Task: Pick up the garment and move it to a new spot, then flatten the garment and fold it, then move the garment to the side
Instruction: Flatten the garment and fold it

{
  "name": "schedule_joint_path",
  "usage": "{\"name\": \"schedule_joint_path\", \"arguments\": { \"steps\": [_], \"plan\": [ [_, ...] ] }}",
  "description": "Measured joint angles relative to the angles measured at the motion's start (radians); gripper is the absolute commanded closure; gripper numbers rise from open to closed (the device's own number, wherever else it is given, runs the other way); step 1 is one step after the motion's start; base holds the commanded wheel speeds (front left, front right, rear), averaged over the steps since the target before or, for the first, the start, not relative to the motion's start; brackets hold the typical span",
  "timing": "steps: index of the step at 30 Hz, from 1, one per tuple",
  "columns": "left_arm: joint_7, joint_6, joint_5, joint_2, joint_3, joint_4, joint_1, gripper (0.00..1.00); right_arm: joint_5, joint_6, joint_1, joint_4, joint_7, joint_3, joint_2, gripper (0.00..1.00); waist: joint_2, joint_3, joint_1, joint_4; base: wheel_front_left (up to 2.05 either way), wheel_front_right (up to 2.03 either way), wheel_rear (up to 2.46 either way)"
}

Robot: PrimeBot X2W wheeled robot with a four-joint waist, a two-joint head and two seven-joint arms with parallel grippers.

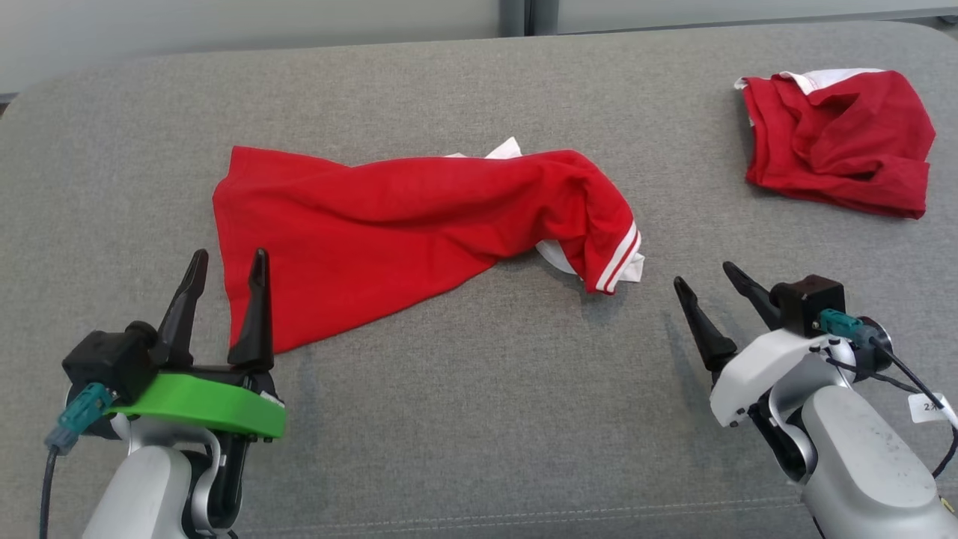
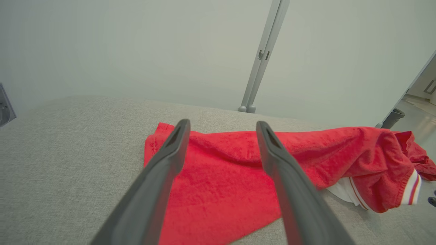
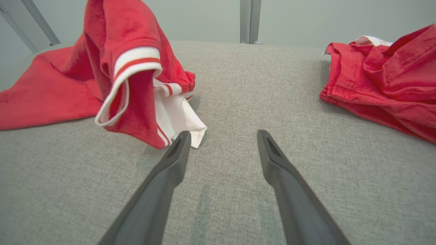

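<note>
A red garment (image 1: 404,224) with white-striped sleeve trim lies crumpled lengthwise across the middle of the grey cushion (image 1: 479,404). My left gripper (image 1: 228,262) stands open at the garment's lower left corner, nothing between its fingers; in the left wrist view the garment (image 2: 231,170) lies just beyond the left gripper (image 2: 221,126). My right gripper (image 1: 703,273) is open too, a short way right of the striped sleeve end (image 1: 617,262). In the right wrist view the sleeve (image 3: 136,85) bunches up just left of the right gripper (image 3: 221,134), apart from it.
A second red garment (image 1: 842,142) with white at its collar lies bunched at the far right of the cushion; it shows as well in the right wrist view (image 3: 385,81). A pale wall with a grey post (image 2: 260,58) stands behind the cushion.
</note>
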Motion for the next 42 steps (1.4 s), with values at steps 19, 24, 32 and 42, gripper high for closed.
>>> {"name": "schedule_joint_path", "arguments": {
  "steps": [19,24,32,42],
  "plan": [
    [0.000,-0.030,0.019,-0.012,0.039,-0.031,-0.001,0.00,0.054,0.009,-0.171,0.211,0.023,0.042,0.002,0.00,0.0000,0.121,0.0000,0.109,0.00,0.00,0.00],
    [0.000,-0.035,0.029,-0.015,0.053,-0.033,-0.002,0.00,0.074,0.009,-0.219,0.240,0.012,0.091,0.001,0.00,0.0000,0.143,0.0000,0.125,0.00,0.00,0.00],
    [0.000,-0.043,0.036,-0.023,0.067,-0.021,-0.002,0.00,0.106,0.009,-0.255,0.280,-0.014,0.181,0.007,1.00,0.0000,0.140,0.0000,0.131,0.00,0.00,0.00],
    [0.000,-0.052,0.036,-0.026,0.072,0.042,0.005,0.00,0.186,0.009,-0.242,0.300,-0.065,0.212,0.013,1.00,0.0000,0.101,0.0000,0.114,0.00,0.00,0.00]
  ]
}}
